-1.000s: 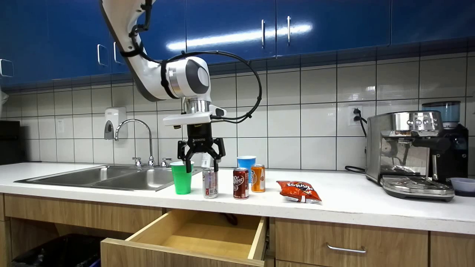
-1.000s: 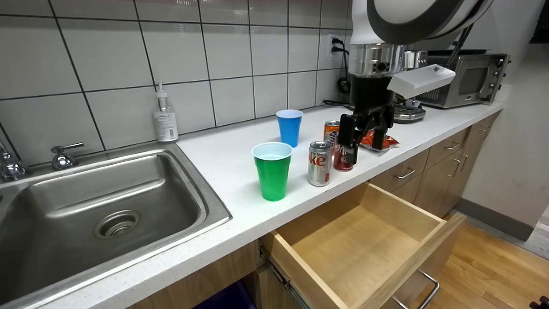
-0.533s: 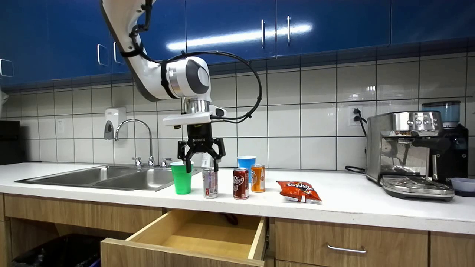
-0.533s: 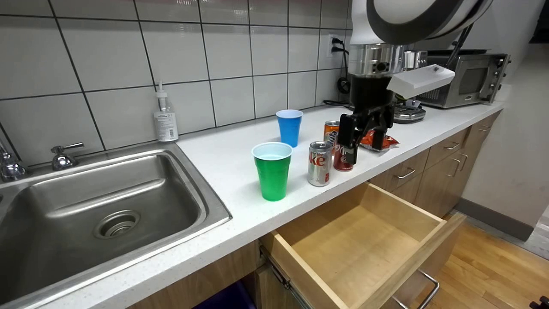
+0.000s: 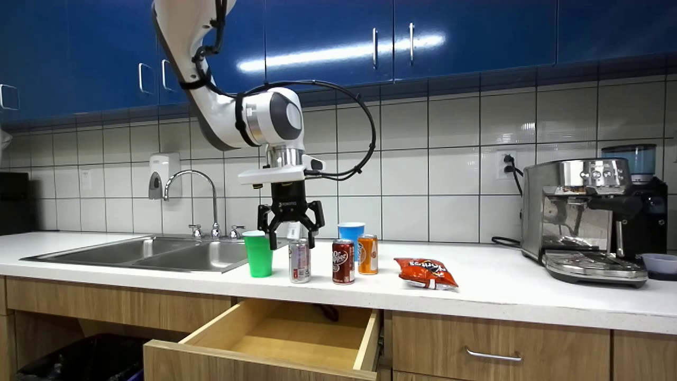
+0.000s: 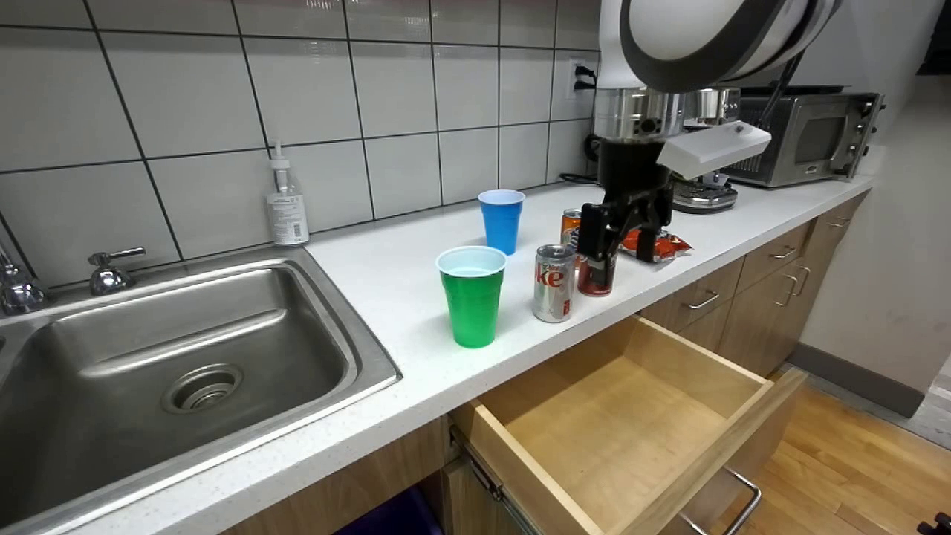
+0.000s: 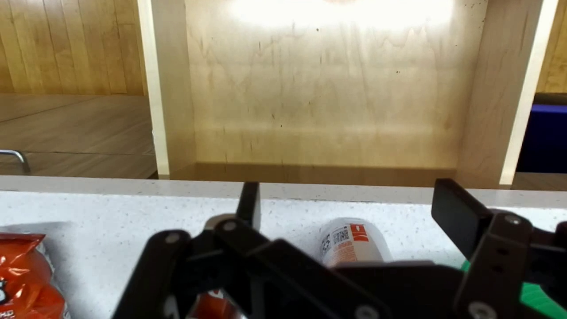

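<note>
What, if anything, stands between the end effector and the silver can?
Nothing visible does. In the wrist view, the end effector is open and the silver can shows in its gap, partly covered only by the end effector itself. The dark red can and green cup flank the silver can.

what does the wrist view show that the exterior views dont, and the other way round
Only the wrist view: a square printed code discernible on the silver can, and bright glare inside the drawer.

Only the exterior views: the sink, the blue cup and the espresso machine.

Shared: the open gripper, the drawer, the silver can, the red chip bag and the green cup, only partly visible from the wrist.
</note>
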Robot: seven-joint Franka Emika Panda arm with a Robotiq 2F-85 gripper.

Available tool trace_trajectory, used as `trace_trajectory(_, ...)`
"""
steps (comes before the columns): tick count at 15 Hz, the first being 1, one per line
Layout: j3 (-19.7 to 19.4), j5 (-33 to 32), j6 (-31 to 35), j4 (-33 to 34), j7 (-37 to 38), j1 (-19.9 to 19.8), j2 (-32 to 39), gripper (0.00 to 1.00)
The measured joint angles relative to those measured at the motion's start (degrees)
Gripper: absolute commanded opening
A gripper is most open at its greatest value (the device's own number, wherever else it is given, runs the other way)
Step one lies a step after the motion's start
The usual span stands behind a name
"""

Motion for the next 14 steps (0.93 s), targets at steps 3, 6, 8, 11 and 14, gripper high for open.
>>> trace_trajectory(3, 0.0, 0.0, 0.0, 2.1, -0.5, -0.1, 2.0, 1.0)
trace_trajectory(6, 0.1, 0.0, 0.0, 3.6, -1.0, 0.0, 2.6, 1.0)
trace_trajectory(8, 0.3, 0.0, 0.0, 4.1, -1.2, 0.1, 2.6, 1.0)
trace_trajectory(11, 0.7, 0.0, 0.0, 4.7, -1.2, 0.2, 2.6, 1.0)
trace_trajectory(14, 0.8, 0.0, 0.0, 5.1, -1.2, 0.3, 2.6, 1.0)
